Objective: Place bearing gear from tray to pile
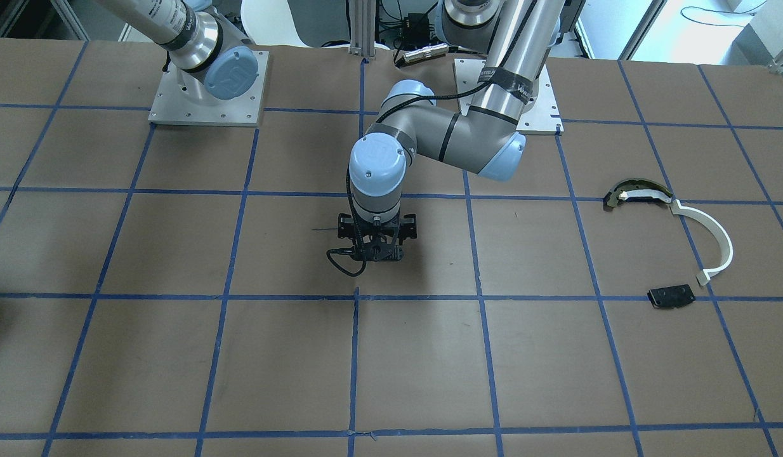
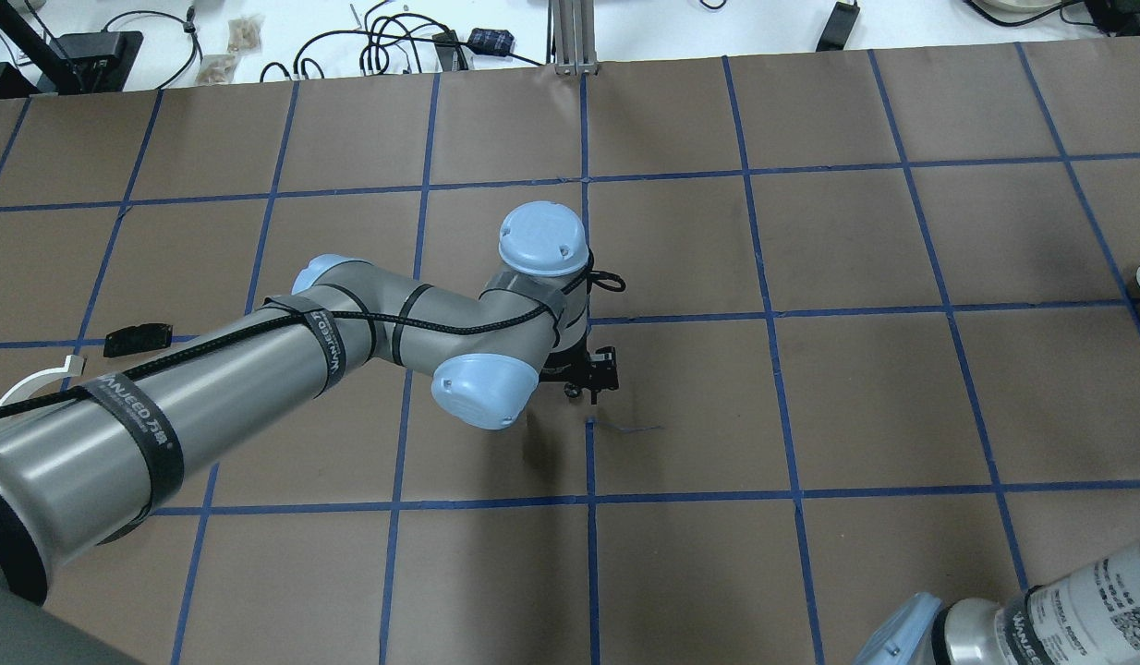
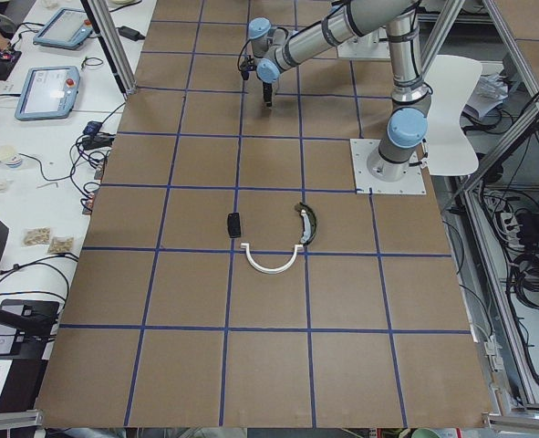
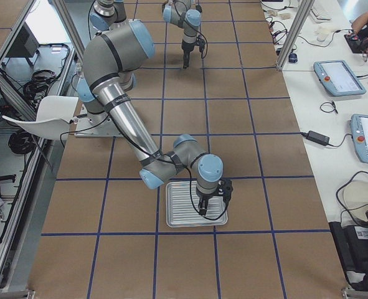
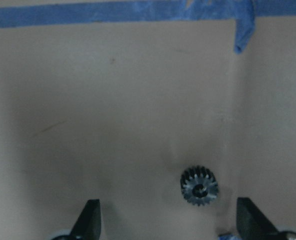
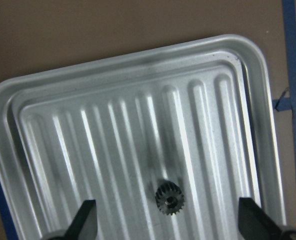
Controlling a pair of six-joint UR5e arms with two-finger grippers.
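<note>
Two small dark bearing gears show. One gear (image 6: 170, 199) lies in the ribbed metal tray (image 6: 137, 55), between the open fingers of my right gripper (image 6: 165, 220), which hangs over it. The other gear (image 5: 199, 186) lies on the brown paper at the table's middle, between the open fingers of my left gripper (image 5: 168, 220), right of centre. The left gripper (image 1: 377, 254) points straight down there. The pile lies far off: a white arc (image 1: 715, 235), an olive-edged curved piece (image 1: 636, 192) and a black plate (image 1: 671, 296).
The tray (image 4: 184, 199) sits at the table's end on my right, with my right gripper (image 4: 202, 212) above it. Blue tape lines grid the brown paper. The arm base plates (image 1: 207, 89) stand at the robot's edge. Cables and tablets lie beyond the far edge.
</note>
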